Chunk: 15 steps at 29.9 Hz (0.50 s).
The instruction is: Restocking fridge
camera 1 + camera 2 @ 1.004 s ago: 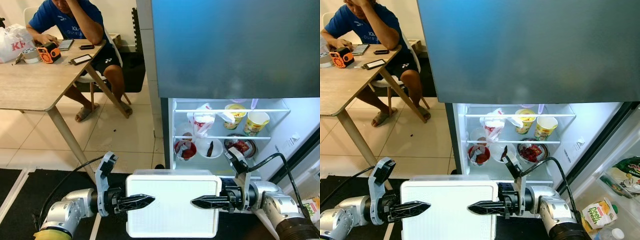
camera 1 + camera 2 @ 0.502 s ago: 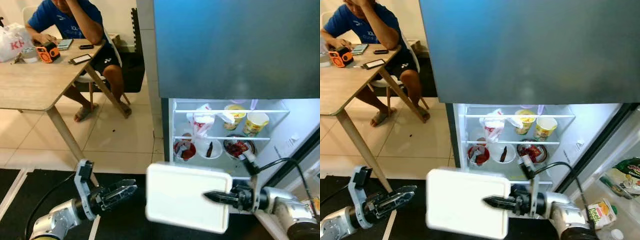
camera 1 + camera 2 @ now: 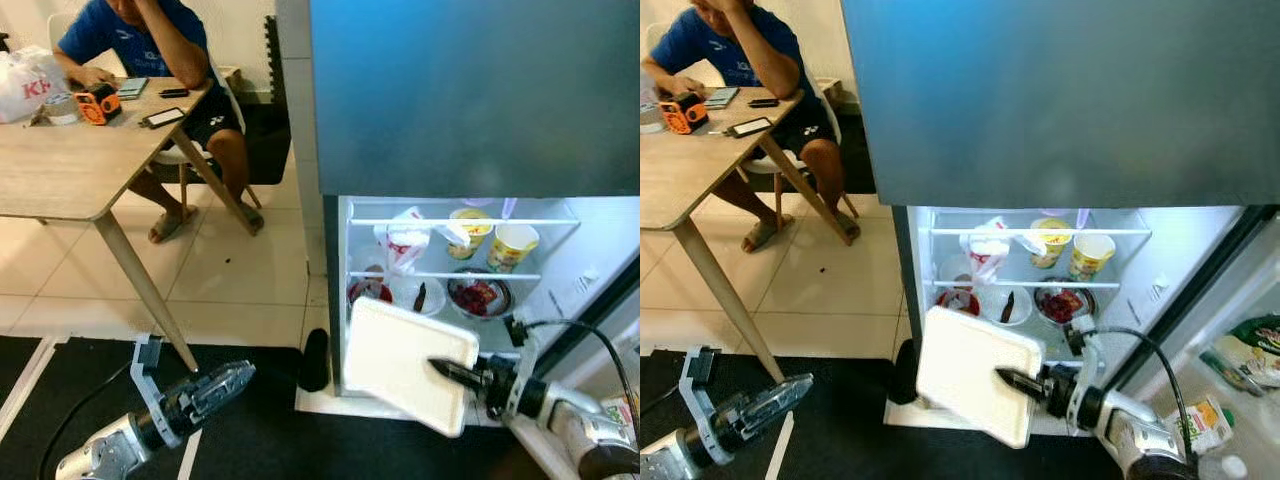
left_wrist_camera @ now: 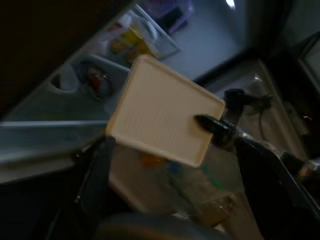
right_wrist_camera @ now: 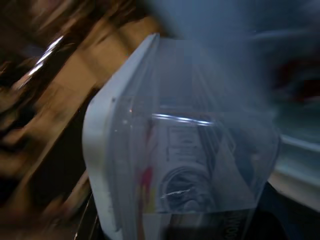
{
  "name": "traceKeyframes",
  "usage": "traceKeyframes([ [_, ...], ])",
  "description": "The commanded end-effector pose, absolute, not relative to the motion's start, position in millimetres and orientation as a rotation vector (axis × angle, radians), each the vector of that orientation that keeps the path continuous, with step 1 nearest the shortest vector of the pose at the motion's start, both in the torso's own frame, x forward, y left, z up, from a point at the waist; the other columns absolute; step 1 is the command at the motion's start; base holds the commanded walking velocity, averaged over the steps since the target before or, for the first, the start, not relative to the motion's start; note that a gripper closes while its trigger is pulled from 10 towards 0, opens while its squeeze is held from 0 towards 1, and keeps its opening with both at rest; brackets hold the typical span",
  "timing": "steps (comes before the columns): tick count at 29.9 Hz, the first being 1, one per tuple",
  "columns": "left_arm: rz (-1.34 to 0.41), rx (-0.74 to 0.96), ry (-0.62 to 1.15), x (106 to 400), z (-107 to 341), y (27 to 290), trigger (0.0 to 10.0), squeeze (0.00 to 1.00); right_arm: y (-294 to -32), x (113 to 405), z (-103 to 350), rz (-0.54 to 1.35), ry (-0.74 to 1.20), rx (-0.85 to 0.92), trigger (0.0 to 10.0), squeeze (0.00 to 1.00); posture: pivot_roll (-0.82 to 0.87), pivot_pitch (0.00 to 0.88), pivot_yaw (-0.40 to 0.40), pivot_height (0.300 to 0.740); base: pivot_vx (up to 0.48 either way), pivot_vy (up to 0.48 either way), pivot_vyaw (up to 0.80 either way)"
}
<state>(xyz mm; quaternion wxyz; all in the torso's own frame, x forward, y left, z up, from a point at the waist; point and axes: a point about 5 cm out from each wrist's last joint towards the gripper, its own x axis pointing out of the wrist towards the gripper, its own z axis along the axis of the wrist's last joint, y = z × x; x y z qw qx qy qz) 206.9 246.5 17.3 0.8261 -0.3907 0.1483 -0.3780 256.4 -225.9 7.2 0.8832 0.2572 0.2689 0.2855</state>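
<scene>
Fingers [image 3: 452, 372] of the right gripper [image 3: 458, 374] are clamped on the near edge of a white-lidded box [image 3: 405, 361], holding it tilted in front of the open fridge [image 3: 470, 150], just before the lower shelf. From the left eye, the left gripper [image 3: 215, 388] hangs low over the dark floor mat [image 3: 250, 430], well apart from the box, fingers wide apart and holding nothing. Inside the fridge sit a white bag [image 3: 403, 241], two cups [image 3: 514, 246] on the upper shelf, and bowls [image 3: 479, 295] below. A person [image 3: 150, 50] sits at the wooden table [image 3: 70, 170] on the far left, with an orange gadget [image 3: 97, 104] and a phone [image 3: 162, 118] on it.

From the right eye, the same box [image 3: 975, 372] shows its flat lid toward the camera, the right gripper [image 3: 1025, 383] pinching its edge from the right side. The fridge door stands open at the right, with a green carton [image 3: 1185, 423] in its rack.

Left wrist view: dim, looking across at the box [image 4: 162, 122] and the right gripper [image 4: 210, 123] biting its edge, the lit fridge shelves behind it.

Right wrist view: blurred; the clear box [image 5: 185, 150] sits close up with its white lid [image 5: 100, 150] at one side, and printed packets can be made out through the wall.
</scene>
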Motion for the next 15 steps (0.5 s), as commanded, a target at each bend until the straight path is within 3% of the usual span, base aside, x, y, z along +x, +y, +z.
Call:
traceKeyframes([
  [1,-0.751,-0.798,0.307,210,14,246,10.0,1.00,-228,266,12,0.515,0.499,0.527,0.0,0.00,-0.07,0.003,0.028,0.740,0.000,0.000,0.00],
  [2,-0.737,-0.790,0.303,211,13,245,10.0,1.00,-228,268,12,0.488,0.495,0.524,0.0,0.00,-0.07,0.003,0.028,0.740,0.000,0.000,0.00],
  [3,-0.698,-0.790,0.274,218,11,237,10.0,0.00,-229,275,10,0.343,0.484,0.516,0.0,0.00,-0.07,0.005,0.031,0.740,0.000,0.000,0.00],
  [8,-0.650,-0.779,0.252,226,8,227,10.0,0.00,-231,281,8,0.197,0.469,0.522,0.2,0.00,-0.06,0.008,0.037,0.740,0.000,0.000,0.00],
  [9,-0.572,-0.720,0.253,232,3,219,10.0,0.00,-234,285,9,0.072,0.438,0.570,10.0,0.00,-0.07,0.011,0.041,0.740,0.000,0.000,0.00],
  [15,-0.422,-0.514,0.323,240,-9,209,10.0,0.00,-228,293,10,-0.030,0.407,0.625,10.0,0.00,-0.06,0.016,0.045,0.740,0.000,0.000,0.00],
])
